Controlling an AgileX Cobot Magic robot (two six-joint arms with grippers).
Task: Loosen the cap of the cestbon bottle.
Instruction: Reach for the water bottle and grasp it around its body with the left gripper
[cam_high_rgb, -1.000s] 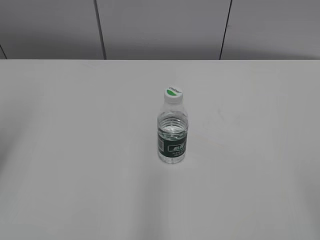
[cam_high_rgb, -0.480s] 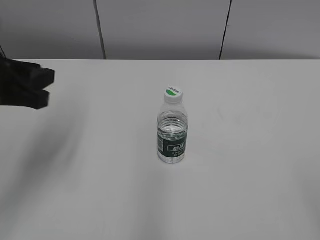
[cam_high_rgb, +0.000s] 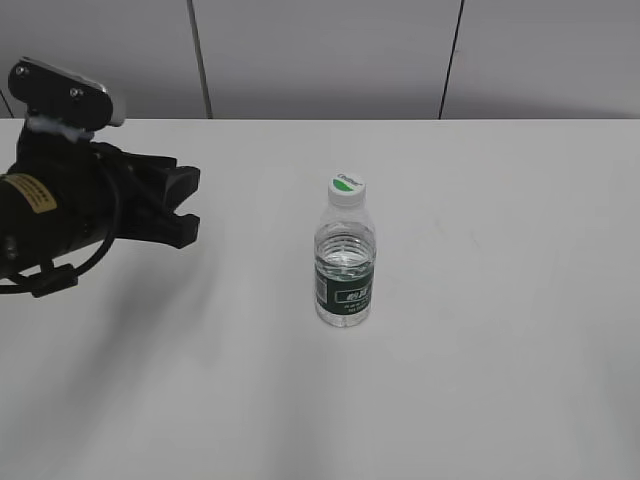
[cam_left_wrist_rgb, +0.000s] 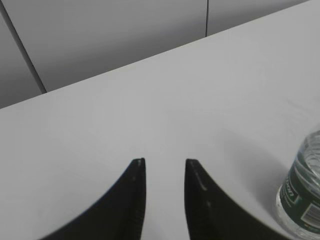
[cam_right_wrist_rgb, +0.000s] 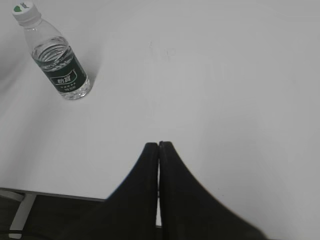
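The cestbon bottle (cam_high_rgb: 345, 275) stands upright near the middle of the white table, clear and ribbed with a dark green label. Its white cap (cam_high_rgb: 347, 189) with a green patch is on top. My left gripper (cam_high_rgb: 186, 206) is open and empty, above the table to the bottle's left, well apart from it. In the left wrist view the jaws (cam_left_wrist_rgb: 164, 162) are apart and the bottle's lower body (cam_left_wrist_rgb: 302, 197) shows at the right edge. In the right wrist view the bottle (cam_right_wrist_rgb: 59, 65) and cap (cam_right_wrist_rgb: 23, 10) are at the top left; my right gripper (cam_right_wrist_rgb: 159, 145) is shut and empty, near the table's front edge.
The white table (cam_high_rgb: 500, 350) stretches round the bottle. A grey panelled wall (cam_high_rgb: 320, 55) runs behind its far edge. The table's front edge and a leg (cam_right_wrist_rgb: 20, 212) show at the bottom left of the right wrist view.
My left arm has come in from the left edge and moved right toward the bottle. The bottle has not moved.
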